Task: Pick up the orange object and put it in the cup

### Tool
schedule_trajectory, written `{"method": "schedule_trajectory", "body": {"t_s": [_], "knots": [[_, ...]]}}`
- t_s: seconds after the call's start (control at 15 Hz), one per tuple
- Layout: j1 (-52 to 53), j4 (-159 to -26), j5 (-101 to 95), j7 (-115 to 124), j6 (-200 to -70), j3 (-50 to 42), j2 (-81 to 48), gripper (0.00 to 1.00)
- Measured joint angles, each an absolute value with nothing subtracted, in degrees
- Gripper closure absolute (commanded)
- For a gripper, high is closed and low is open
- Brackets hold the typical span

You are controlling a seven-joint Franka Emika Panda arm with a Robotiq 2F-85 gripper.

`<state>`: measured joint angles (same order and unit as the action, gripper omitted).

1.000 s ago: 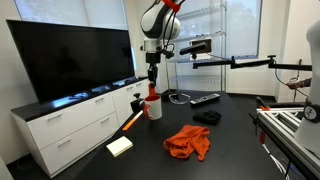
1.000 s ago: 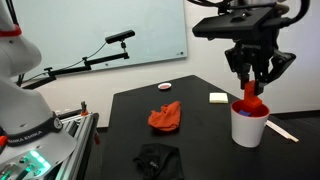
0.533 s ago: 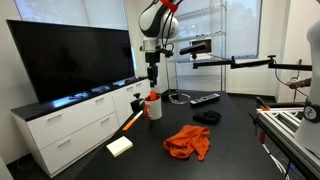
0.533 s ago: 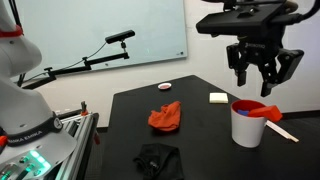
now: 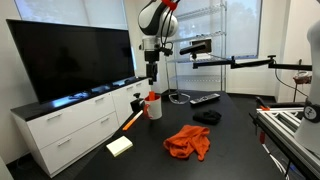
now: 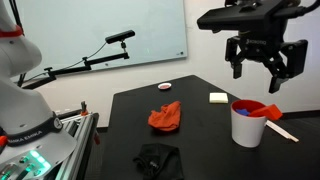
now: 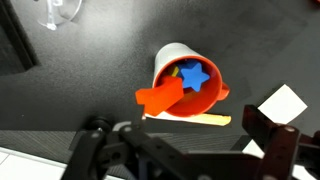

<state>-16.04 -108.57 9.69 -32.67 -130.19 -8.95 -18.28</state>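
Observation:
The white cup (image 6: 248,123) stands near the black table's edge, and the orange object (image 7: 160,96) rests inside it, leaning out over the rim. In the wrist view the cup (image 7: 176,55) has a red inside and also holds a blue star (image 7: 193,75). My gripper (image 6: 262,70) hangs open above the cup with nothing between its fingers. It also shows in an exterior view as the gripper (image 5: 152,72) straight over the cup (image 5: 154,106). Both dark fingers frame the bottom of the wrist view around the gripper (image 7: 195,132).
An orange cloth (image 6: 166,117) lies mid-table, with a black cloth (image 6: 157,157) nearer the front. A pale notepad (image 6: 218,98) and a wooden stick (image 6: 280,130) lie beside the cup. A remote (image 5: 204,99) and a large TV (image 5: 70,58) are behind.
The gripper opened, left the orange object in the cup, and rose straight up away from it.

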Motion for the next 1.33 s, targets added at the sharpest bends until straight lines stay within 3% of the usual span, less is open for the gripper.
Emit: {"method": "schedule_trajectory", "body": {"t_s": [0.93, 1.33], "knots": [[-14.2, -136.4, 3.9, -34.1, -127.3, -8.9, 6.9, 0.00], [-12.6, -142.5, 0.7, -33.5, -127.7, -9.3, 12.6, 0.00]]}}
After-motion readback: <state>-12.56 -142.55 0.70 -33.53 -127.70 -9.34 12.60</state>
